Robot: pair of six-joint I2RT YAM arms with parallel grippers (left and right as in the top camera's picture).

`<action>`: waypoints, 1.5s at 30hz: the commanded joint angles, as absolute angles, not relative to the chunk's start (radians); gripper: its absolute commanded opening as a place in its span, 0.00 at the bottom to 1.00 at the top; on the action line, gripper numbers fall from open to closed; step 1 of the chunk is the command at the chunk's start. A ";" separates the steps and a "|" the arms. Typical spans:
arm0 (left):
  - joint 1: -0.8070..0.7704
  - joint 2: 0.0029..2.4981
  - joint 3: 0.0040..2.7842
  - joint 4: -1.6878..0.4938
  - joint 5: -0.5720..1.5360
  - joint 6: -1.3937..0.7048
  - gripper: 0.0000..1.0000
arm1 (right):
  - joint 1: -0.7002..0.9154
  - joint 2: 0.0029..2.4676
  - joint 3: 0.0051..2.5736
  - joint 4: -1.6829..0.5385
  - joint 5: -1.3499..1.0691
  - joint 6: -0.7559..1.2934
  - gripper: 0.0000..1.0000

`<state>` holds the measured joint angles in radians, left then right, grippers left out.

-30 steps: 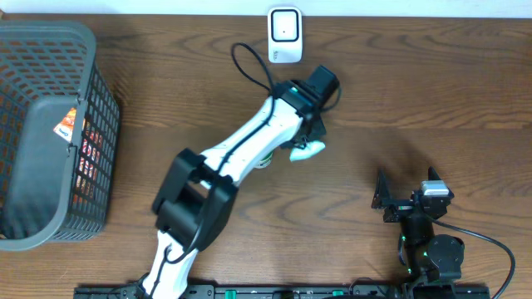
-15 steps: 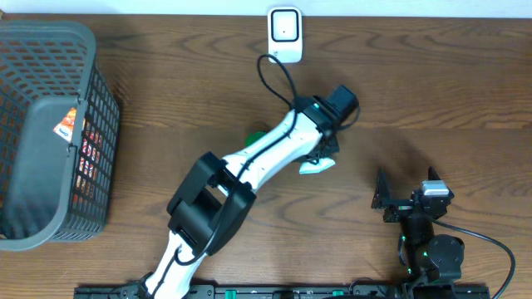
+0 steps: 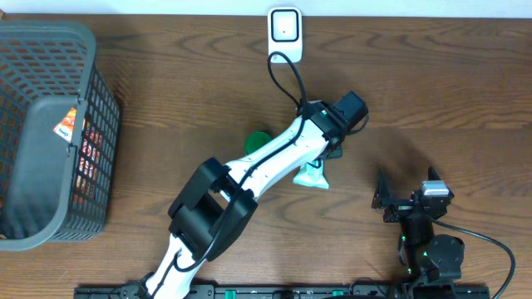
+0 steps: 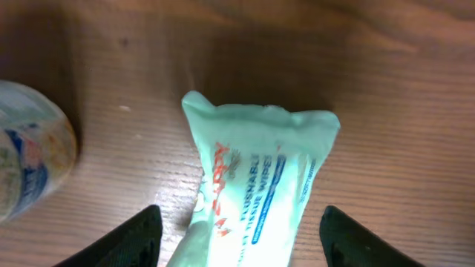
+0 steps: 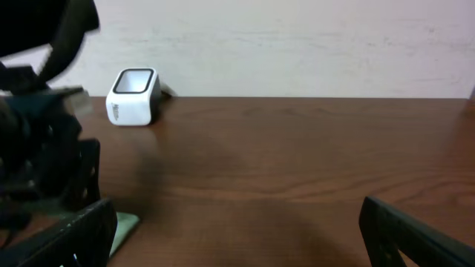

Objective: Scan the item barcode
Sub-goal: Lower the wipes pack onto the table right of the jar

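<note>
Well, the pack of wipes lies flat on the table just right of the overhead frame's middle, printed face up, with no barcode showing. It sits well below the scanner at the top centre and is not turned toward it, so whether the scan is done cannot be told from here. The left gripper hangs over the pack with its fingers apart, one on each side and clear of the wrapper, gripping nothing. A round container lies just beside it. The right gripper, at the lower right, gapes wide and empty. A basket stands far left.
</note>
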<state>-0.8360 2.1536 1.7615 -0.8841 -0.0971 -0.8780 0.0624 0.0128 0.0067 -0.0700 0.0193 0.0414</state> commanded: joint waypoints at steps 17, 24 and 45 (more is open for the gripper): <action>-0.820 2.094 1.740 -0.859 -0.037 -0.873 0.10 | 0.067 0.010 0.006 -0.072 0.024 0.051 0.99; -0.819 2.096 1.670 -0.820 -0.037 -0.899 0.09 | 0.067 0.010 0.006 -0.072 0.024 0.051 0.99; -0.820 2.099 1.432 -0.630 0.041 -0.930 0.10 | 0.067 0.010 0.006 -0.072 0.025 0.051 0.99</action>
